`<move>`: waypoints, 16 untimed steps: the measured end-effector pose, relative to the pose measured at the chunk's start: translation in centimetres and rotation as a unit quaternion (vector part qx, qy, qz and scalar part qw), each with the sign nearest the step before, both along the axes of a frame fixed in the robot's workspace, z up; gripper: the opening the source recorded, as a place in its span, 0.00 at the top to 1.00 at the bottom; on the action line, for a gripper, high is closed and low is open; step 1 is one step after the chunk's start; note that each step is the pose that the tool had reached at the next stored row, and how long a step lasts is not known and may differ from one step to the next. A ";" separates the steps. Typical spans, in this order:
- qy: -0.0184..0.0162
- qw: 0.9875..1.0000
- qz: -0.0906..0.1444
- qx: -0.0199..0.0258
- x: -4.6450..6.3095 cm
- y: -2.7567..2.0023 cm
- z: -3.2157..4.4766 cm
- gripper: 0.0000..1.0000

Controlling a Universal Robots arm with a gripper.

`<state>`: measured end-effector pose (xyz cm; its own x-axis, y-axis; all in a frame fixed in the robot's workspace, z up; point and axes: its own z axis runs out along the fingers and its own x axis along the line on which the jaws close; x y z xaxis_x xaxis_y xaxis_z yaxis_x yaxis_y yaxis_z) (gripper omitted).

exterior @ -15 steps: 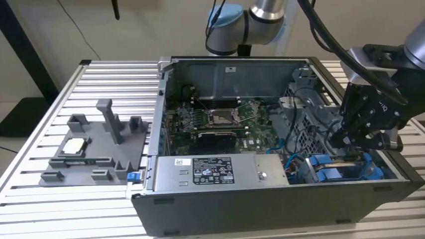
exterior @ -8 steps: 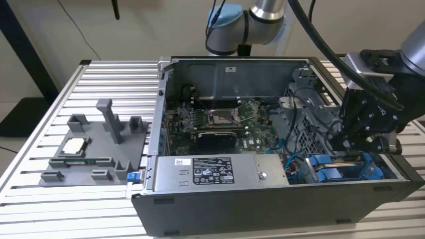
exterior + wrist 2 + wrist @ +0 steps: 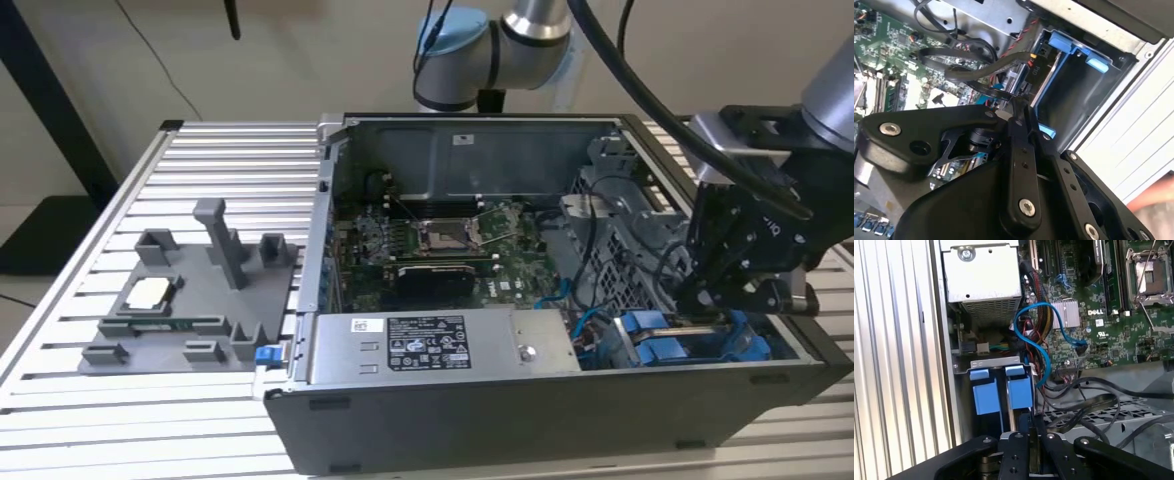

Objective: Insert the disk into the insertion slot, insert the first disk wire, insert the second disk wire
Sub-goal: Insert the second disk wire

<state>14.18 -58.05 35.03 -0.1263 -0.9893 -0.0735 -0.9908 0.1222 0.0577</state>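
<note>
1. My black gripper (image 3: pixel 707 305) was down inside the open dark grey computer case (image 3: pixel 534 410), at the end of the case on the exterior view's right.
2. The case lay on its side on a ribbed silver aluminium table (image 3: pixel 160 420).
3. The insertion slot (image 3: pixel 663 350), a grey rectangular drive bay with bright blue plastic rails, sat in the near corner of the case on the exterior view's right. It was just beside the labelled silver power-supply box (image 3: pixel 441 345).
4. In the exterior view my gripper hung directly over the slot, close to its blue rails.
5. In the second wrist view my gripper (image 3: pixel 1016 112) pointed at the edge of the slot (image 3: pixel 1074 85), whose dark grey inner wall showed between the blue rails.
6. In both wrist views my hand was narrow, with the two fingers drawn close together. I could not tell what, if anything, was pinched between them.
7. In the first wrist view my gripper (image 3: pixel 1030 432) was just beside the slot (image 3: pixel 988 363), with two blue tabs standing side by side ahead of my fingers.
8. A thin light blue cable (image 3: pixel 1039 315) looped from beside the slot over to the green motherboard (image 3: pixel 1114 325).
9. Flat black cables (image 3: pixel 969 75) curved past my fingertips in the second wrist view, between the slot and the motherboard.
10. A grey fixture plate with upright posts (image 3: pixel 187 320) rested on the table outside the case, well apart from my gripper, on the exterior view's left
</note>
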 end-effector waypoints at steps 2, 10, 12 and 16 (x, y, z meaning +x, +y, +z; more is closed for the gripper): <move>-0.001 1.000 0.002 -0.001 0.0 0.00 -0.02 0.84; -0.009 1.000 0.021 0.001 -0.1 0.06 -0.24 0.84; -0.011 1.000 0.026 0.001 -0.1 0.10 -0.27 0.84; -0.015 0.999 0.034 0.003 -0.1 0.14 -0.34 0.84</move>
